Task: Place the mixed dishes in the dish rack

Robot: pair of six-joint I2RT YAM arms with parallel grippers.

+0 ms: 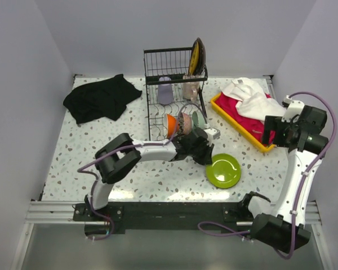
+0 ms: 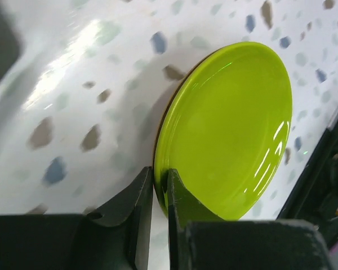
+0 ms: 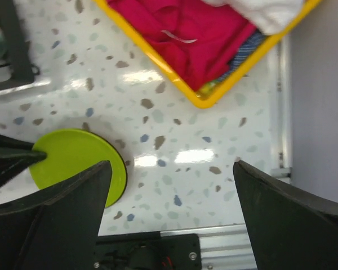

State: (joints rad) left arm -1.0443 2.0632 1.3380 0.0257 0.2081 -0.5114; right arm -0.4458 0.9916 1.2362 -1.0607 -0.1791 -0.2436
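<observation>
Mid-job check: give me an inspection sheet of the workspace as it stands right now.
Surface: speckled table, glossy with light glare.
Job's things: dish rack holds three bowls, two mugs and an upright plate; lime green plate is outside it, on the table.
Clutter: black cloth; yellow tray of cloths.
Grippers: left gripper shut on the lime green plate's rim; right gripper open, above the table, holding nothing.
Cables: purple cables run along both arms; no snag seen.
Surroundings: plain walls; nothing else seen.
</observation>
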